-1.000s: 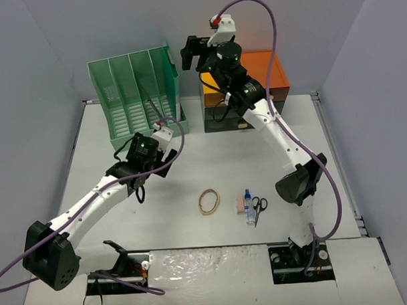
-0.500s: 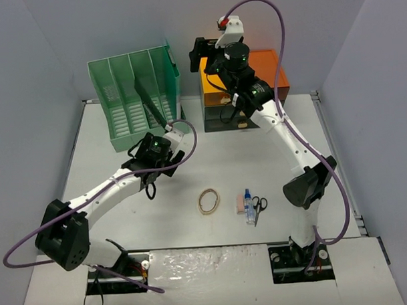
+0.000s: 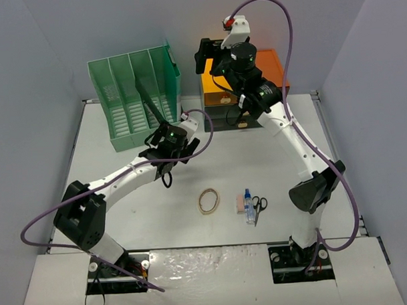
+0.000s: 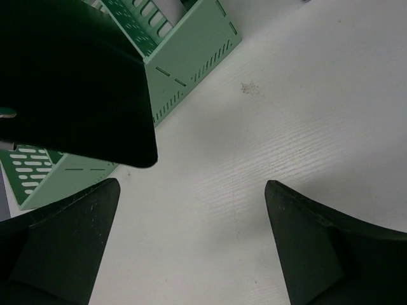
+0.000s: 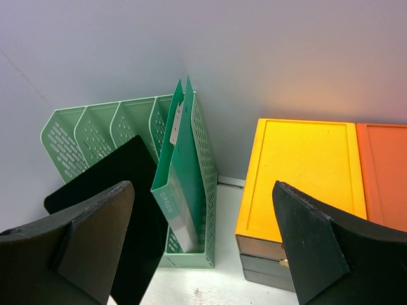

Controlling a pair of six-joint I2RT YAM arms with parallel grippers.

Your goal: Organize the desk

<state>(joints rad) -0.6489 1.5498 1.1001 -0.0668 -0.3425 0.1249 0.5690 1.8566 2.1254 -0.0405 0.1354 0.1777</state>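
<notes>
Two arms, both jaws spread wide and grasping nothing. Left gripper point(image 4: 192, 185) hung low over bare desk point(image 3: 224, 162) at mid-frame, just beside the green file rack point(image 3: 131, 95). Right gripper point(image 3: 203, 55) sat raised at top centre, probably to survey. Its wrist view showed a green clip file point(image 5: 178, 165) leaning in the rack's end slot beside a black folder point(image 5: 121, 162). Only the overhead showed the roll of tape and scissors point(image 3: 259, 205) loose at lower centre, likely awaiting sorting.
</notes>
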